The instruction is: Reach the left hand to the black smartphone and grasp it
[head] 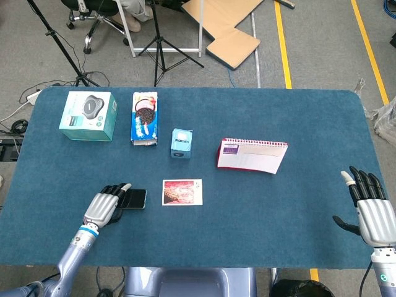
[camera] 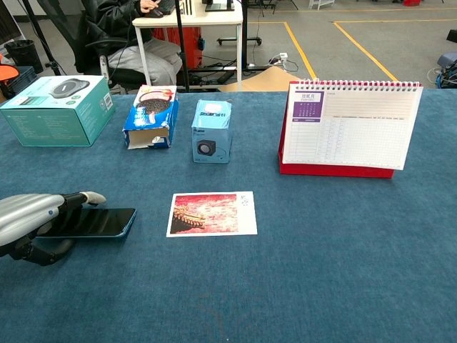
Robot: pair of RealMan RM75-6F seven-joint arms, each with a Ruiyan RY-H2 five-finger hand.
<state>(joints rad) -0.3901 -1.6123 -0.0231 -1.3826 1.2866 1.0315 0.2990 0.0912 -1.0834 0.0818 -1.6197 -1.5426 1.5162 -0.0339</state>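
The black smartphone [head: 136, 198] [camera: 98, 222] lies at the table's near left, just left of a red photo card [head: 182, 192]. My left hand [head: 106, 206] [camera: 30, 221] grips the phone's left end, fingers laid over its top and thumb underneath. In the chest view the phone looks raised slightly off the cloth. Half of the phone is hidden under the fingers. My right hand [head: 370, 208] is held open above the near right edge of the table, fingers spread, holding nothing.
On the blue table [head: 278, 210] stand a teal box [head: 88, 116], a cookie pack [head: 144, 117], a small blue speaker box [head: 181, 143] and a desk calendar [head: 252, 154]. Tripods and a seated person are beyond the far edge.
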